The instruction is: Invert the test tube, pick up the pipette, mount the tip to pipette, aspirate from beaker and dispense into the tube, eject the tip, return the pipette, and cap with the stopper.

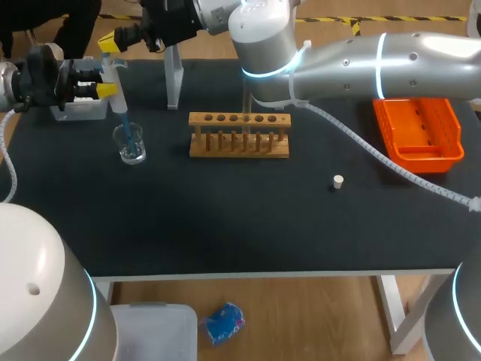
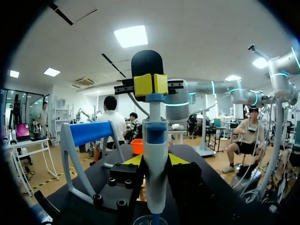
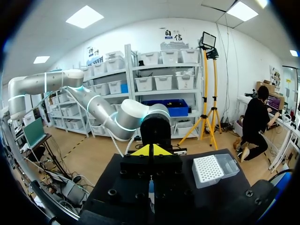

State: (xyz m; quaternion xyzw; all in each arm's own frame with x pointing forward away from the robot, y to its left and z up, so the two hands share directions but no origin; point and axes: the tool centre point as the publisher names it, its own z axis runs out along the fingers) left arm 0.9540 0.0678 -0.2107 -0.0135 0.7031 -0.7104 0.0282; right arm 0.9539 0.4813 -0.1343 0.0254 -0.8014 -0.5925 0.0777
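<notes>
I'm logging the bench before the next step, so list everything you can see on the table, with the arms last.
table: one, black, under everything
pipette: one, white and blue, upright, tip down in the beaker
beaker: one, clear glass, left part of the table
test tube rack: one, wooden, middle
stopper: one, white, alone to the right of the rack
basket: one, orange, right side
tip box: one, white, far left corner
pipette stand: one, white with a blue bar, behind the rack
left end effector: one, yellow tips, shut on the pipette
right end effector: one, yellow tips, shut, at the pipette's top
</notes>
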